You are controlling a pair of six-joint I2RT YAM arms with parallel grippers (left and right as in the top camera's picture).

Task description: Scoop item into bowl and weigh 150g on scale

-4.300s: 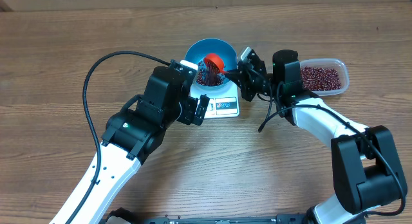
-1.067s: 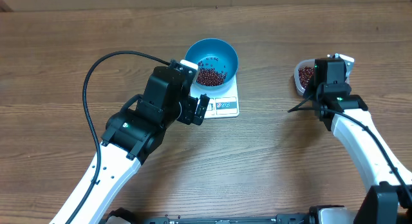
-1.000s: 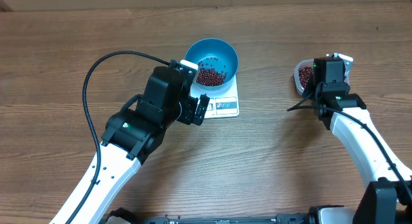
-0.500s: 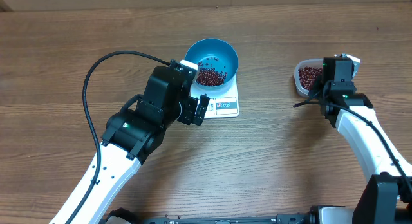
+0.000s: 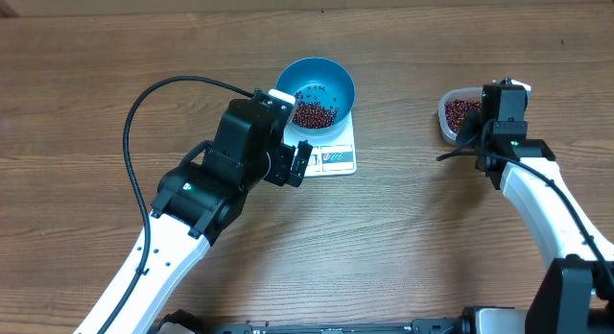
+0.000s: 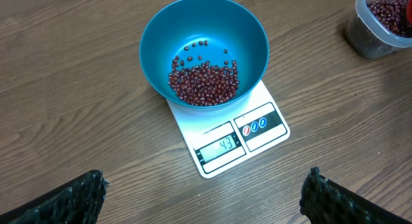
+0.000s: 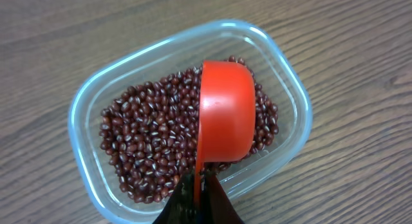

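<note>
1. The scale is taken as the reference here. It's a small white one, laid flat on the wooden worktop, and 43 is shown on its display.
2. The blue bowl is set on the back part of the scale, with the display and button strip left uncovered in front of it.
3. A loose heap of dark red beans is held in the bottom of the bowl, with a few strays scattered up the inner wall.
4. The left gripper is parked just in front of the scale, spread wide with nothing in it. Only the two dark fingertips are seen at the bottom corners of the left wrist view.
5. A clear tub is placed well apart from the scale, over on the right arm's side, and it's partly filled with more of the same beans.
6. The right gripper is clenched on the handle of a red scoop, far from the scale. The scoop's cup is held over the beans in the tub.
</note>
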